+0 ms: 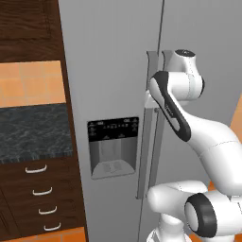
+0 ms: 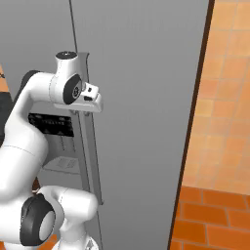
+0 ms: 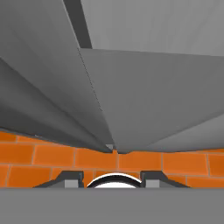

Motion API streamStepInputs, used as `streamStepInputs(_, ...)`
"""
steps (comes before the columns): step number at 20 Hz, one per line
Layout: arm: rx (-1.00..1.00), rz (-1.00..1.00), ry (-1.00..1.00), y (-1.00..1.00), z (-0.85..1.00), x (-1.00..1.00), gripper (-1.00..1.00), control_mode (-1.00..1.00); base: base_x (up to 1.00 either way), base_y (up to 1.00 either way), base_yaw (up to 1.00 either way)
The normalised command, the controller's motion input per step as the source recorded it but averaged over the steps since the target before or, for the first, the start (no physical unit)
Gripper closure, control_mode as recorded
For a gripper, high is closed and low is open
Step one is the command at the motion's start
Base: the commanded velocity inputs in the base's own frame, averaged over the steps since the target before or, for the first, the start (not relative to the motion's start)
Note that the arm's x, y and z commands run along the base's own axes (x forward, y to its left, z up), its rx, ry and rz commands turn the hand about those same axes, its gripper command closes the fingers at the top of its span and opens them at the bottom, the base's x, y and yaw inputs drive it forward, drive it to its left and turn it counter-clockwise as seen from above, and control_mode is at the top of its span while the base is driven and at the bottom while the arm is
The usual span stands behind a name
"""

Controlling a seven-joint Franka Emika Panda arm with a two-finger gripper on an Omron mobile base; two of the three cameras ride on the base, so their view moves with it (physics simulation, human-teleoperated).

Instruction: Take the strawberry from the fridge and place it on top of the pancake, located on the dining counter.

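The fridge [image 1: 113,71] stands shut, both doors closed, dispenser [image 1: 113,146] in its left door. The hand [image 2: 93,100] is up at the long handles [image 1: 152,123] by the door seam; its fingers are apart

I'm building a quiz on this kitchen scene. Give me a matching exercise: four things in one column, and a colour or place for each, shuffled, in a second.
Things:
1. fridge
2. dispenser
3. wall counter top
4. cabinet drawers

Descriptions:
A. dark wood with pale curved handles
B. black speckled stone
C. tall and light grey, both doors shut
D. black-panelled, set in the left door

Pairs: 1-C, 2-D, 3-B, 4-A
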Motion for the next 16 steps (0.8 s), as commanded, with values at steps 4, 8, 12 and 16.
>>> streamStepInputs(4,0.00,0.00,0.00,0.00,0.00,-0.08,-1.00,1.00,-0.21,0.00,0.00)
streamStepInputs(8,0.00,0.00,0.00,0.00,0.00,0.00,-1.00,1.00,-0.66,-0.03,-0.04)
streamStepInputs(12,0.00,0.00,0.00,0.00,0.00,0.00,-1.00,1.00,-0.66,0.00,-0.06)
streamStepInputs(16,0.00,0.00,0.00,0.00,0.00,0.00,-1.00,1.00,-0.35,0.00,-0.06)
